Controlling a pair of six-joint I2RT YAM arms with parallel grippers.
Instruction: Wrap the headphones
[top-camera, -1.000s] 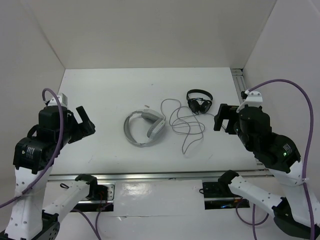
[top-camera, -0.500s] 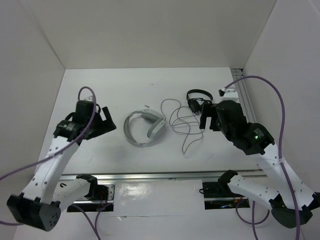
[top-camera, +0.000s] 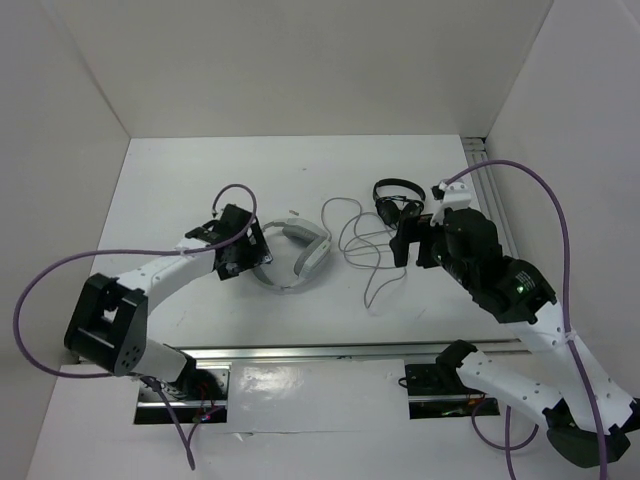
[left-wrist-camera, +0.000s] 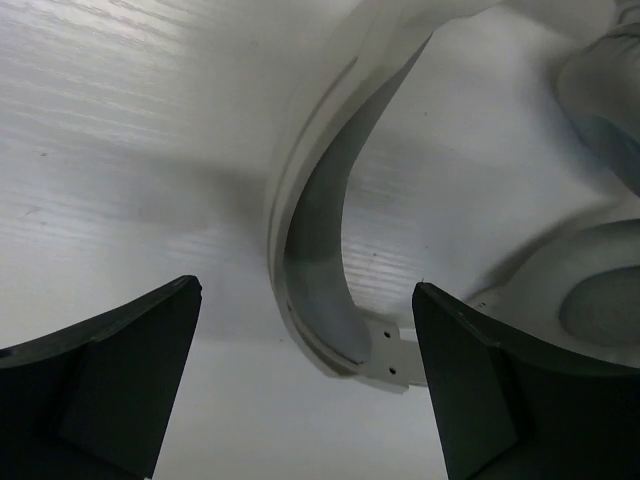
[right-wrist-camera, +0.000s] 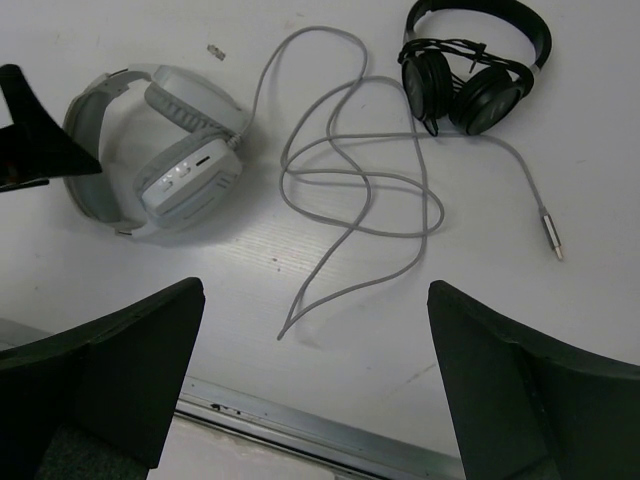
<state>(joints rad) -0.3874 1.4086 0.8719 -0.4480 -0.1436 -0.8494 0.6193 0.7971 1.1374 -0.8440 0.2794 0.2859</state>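
Observation:
The light grey headphones (top-camera: 292, 256) lie flat on the white table, cups folded together on their right side. Their long thin grey cable (top-camera: 372, 248) trails right in loose loops, ending in a plug (right-wrist-camera: 550, 235). My left gripper (top-camera: 249, 256) is open and low at the headband's left curve; in the left wrist view the headband (left-wrist-camera: 318, 210) arcs between the two dark fingers (left-wrist-camera: 110, 375) without touching them. My right gripper (top-camera: 411, 243) hovers open above the cable's right side. In the right wrist view the cable (right-wrist-camera: 360, 190) and headphones (right-wrist-camera: 170, 165) lie beyond its fingers.
Smaller black headphones (top-camera: 398, 201) sit at the back right, close to the cable loops and the right gripper. A metal rail (top-camera: 320, 352) runs along the table's near edge, another (top-camera: 478, 160) along the right side. White walls enclose the table.
The left arm swung in from the far left and came down at the headband. The right arm moved left over the cable. Both grippers stayed open.

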